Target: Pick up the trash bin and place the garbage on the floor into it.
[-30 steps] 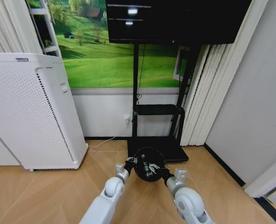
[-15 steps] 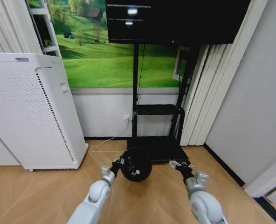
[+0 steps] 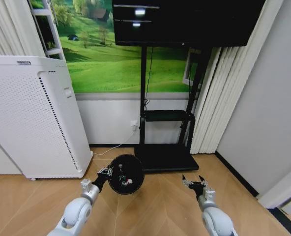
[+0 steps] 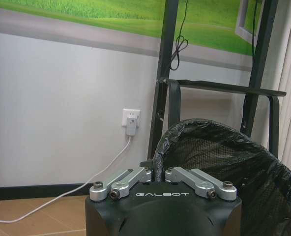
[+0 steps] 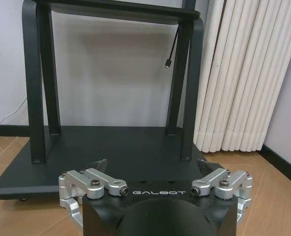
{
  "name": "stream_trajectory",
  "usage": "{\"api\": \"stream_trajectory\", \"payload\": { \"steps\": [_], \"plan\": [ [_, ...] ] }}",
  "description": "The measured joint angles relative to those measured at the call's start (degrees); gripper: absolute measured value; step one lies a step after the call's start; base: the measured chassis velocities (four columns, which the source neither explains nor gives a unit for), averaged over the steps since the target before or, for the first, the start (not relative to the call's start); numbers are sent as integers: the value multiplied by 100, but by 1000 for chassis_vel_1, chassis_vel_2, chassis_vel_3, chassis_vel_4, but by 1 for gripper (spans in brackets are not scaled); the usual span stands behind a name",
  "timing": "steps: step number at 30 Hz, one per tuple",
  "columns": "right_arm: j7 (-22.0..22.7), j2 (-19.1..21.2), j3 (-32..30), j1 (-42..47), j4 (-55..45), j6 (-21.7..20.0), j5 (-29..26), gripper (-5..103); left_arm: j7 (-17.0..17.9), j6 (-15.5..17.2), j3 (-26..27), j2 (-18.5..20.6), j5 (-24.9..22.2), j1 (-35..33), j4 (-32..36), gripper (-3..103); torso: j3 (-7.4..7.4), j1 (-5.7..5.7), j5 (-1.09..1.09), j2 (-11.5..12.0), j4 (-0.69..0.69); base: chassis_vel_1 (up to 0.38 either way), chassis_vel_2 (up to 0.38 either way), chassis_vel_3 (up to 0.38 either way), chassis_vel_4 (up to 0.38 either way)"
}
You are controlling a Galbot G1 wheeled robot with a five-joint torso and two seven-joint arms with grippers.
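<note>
Up off the floor, the left claw (image 3: pixel 105 172) pinched the rim of the trash bin (image 3: pixel 126 180), its mouth facing the robot, while the right claw (image 3: pixel 195 182) hung wide open and empty, well apart.

Light wood floor (image 3: pixel 32 201) in a herringbone pattern. Straight ahead of the grippers, white wall (image 3: pixel 111 120) under a green meadow mural (image 3: pixel 111 69), with a socket (image 3: pixel 133 125) (white cable (image 3: pixel 113 147) trailing across the floor). Black stand (image 3: pixel 165 152) beyond them, flat base on the floor, dark screen (image 3: pixel 185 22) above. Tall white perforated appliance (image 3: pixel 30 118) off to the left; pale pleated curtains (image 3: pixel 219 98) and plain grey wall (image 3: pixel 268 108) to the right.
</note>
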State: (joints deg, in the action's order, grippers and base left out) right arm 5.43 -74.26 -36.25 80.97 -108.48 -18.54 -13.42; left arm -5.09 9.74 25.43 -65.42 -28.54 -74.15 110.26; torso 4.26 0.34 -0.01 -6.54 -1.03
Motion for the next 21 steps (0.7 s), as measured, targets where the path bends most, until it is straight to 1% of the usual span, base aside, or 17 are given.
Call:
{"api": "stream_trajectory", "payload": {
  "steps": [10,16,21],
  "plan": [
    [-86,7,7,42,-111,-100,-60,100,3,4,-1,-46,10,69,-110,6,0,0,0,0,1,-5,-22,0,23],
    [-77,2,51,12,-112,-108,-79,100,-2,-6,-11,-75,12,83,-138,6,0,0,1,0,0,-55,-118,42,127],
    [-63,-16,94,-3,-113,-117,-80,100,-12,-16,-6,-79,8,94,-158,6,0,0,1,0,0,-119,-140,118,131]
  ]
}}
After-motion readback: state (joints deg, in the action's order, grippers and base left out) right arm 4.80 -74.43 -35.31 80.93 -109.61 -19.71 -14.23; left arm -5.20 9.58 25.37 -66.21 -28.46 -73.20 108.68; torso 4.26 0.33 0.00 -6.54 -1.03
